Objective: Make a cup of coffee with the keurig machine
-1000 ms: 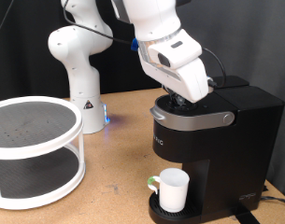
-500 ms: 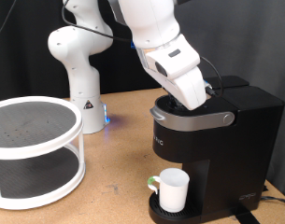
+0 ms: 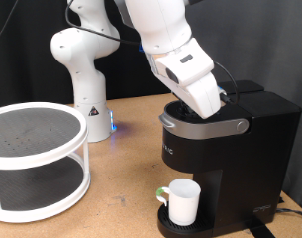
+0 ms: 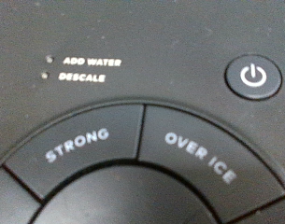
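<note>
The gripper [image 3: 208, 107] is down against the top button panel of the keurig machine [image 3: 225, 159], its fingers hidden behind the white hand, so I cannot tell whether they are open or closed; the wrist view shows only the STRONG button [image 4: 77, 147], the OVER ICE button [image 4: 202, 152], the power button [image 4: 251, 77] and the ADD WATER and DESCALE lights close up. The lid looks shut and the cup [image 3: 182, 200] already stands on the drip base under the spout, so the task seems far along, with brewing apparently left. The worktop [image 3: 126, 169] lies open between the machine and the white two-tier rack [image 3: 37, 159] at the exterior view's left.

White Panda arm [image 3: 155, 25] reached down from the exterior view's top, wrist angled toward the exterior view's right. Gripper [image 3: 208, 111] pointed downward, jaws hidden. Wrist view showed no fingers.
</note>
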You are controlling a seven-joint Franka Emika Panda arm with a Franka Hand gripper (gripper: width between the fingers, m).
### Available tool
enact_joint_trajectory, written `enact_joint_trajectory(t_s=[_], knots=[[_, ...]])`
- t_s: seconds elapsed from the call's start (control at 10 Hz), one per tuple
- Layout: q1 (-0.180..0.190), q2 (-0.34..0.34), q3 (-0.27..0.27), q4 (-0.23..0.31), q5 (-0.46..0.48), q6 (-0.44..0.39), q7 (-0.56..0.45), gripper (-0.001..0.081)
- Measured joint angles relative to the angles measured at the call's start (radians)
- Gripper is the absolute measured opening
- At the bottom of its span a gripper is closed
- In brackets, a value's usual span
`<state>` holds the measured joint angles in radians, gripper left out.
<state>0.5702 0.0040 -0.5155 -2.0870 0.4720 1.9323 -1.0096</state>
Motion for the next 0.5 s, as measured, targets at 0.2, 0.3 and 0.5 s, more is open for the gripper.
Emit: enact_joint_trajectory(t_s=[0.2,0.3,0.5], knots=[[0.001,0.0,0.004,0.001,-0.001,-0.003,-0.015,0.0],[0.001,0.001,0.006,0.003,-0.003,-0.012,-0.029,0.0],[0.002,0.008,0.012,0.017,-0.01,-0.073,-0.025,0.0]])
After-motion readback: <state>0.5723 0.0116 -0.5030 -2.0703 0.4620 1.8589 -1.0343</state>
